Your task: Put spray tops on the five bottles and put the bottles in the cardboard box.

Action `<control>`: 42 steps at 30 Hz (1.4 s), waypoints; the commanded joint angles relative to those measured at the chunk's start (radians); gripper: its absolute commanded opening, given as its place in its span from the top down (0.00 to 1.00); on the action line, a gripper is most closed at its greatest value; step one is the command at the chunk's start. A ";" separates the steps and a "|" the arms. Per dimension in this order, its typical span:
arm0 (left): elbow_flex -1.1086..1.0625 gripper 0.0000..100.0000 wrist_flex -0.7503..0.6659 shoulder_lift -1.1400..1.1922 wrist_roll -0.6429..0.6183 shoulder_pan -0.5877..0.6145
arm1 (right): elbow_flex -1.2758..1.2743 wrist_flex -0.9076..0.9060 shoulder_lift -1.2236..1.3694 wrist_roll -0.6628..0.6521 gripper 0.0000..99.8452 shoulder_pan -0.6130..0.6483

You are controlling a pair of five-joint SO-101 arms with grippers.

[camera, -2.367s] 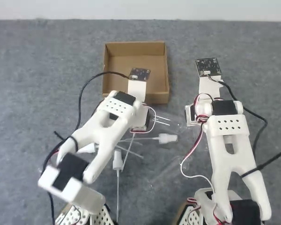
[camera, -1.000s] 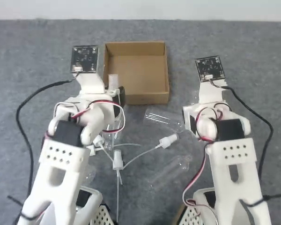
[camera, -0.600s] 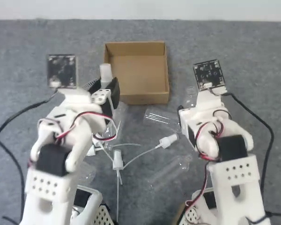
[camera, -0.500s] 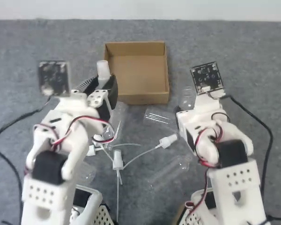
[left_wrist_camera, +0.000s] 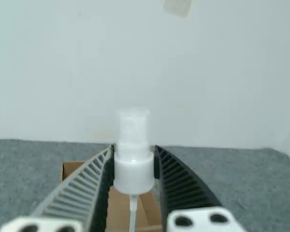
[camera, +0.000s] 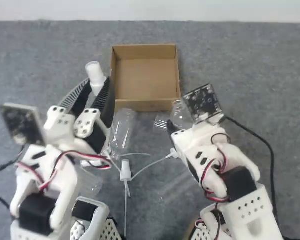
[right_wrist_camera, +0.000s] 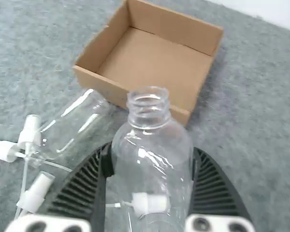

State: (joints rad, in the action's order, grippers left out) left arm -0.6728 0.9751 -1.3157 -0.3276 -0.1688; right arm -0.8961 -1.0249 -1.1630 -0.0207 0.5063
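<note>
Between right fingers (right_wrist_camera: 82,188), uncapped bottle (right_wrist_camera: 152,145)

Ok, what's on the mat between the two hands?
High view: a clear bottle lies on the mat in front of the box, between the left hand with its spray top and the right hand with another bottle.

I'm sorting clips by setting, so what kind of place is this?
Probably a robotics lab or hobby workbench: a grey felt-like table cover, a bare white wall behind, and two small white arms with exposed wiring, the left arm and the right arm.
</note>
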 commanded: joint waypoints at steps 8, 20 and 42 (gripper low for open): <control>-0.094 0.99 -0.169 -0.147 -0.003 0.008 | -0.242 0.254 -0.311 -0.002 0.89 0.096; -0.148 0.99 -0.229 -0.324 -0.003 0.008 | -0.425 0.412 -0.469 -0.002 0.90 0.133; -0.148 0.99 -0.284 -0.333 -0.273 0.210 | -0.549 0.476 -0.473 0.000 0.90 0.236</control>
State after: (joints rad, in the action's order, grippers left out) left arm -0.8309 0.7480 -1.6487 -0.5762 0.0384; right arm -1.4438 -0.6107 -1.6095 -0.0192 0.7211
